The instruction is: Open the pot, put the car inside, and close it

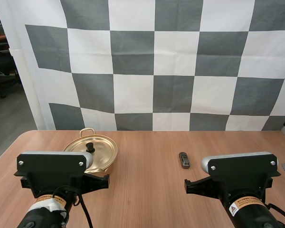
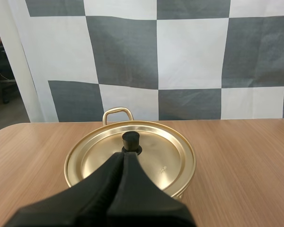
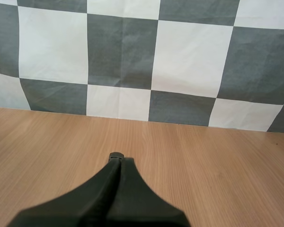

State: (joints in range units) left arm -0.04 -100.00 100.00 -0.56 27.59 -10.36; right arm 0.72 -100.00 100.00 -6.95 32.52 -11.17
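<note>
A gold pot (image 1: 106, 166) stands on the left of the table with its lid (image 1: 99, 148) on, black knob (image 1: 90, 146) on top. A small dark toy car (image 1: 184, 160) lies right of centre, well apart from the pot. In the left wrist view my left gripper (image 2: 124, 155) is shut, its tips just short of the lid's knob (image 2: 131, 140) and holding nothing. My right gripper (image 3: 116, 161) is shut as one dark wedge above the bare wood, and a small dark bit of the car (image 3: 116, 154) peeks just past its tips.
The pot's loop handle (image 2: 117, 113) points to the far side. The wooden table (image 1: 147, 199) runs wide between pot and car. My left arm (image 1: 52, 173) and right arm (image 1: 240, 173) sit at the near edge. The table's left corner is rounded.
</note>
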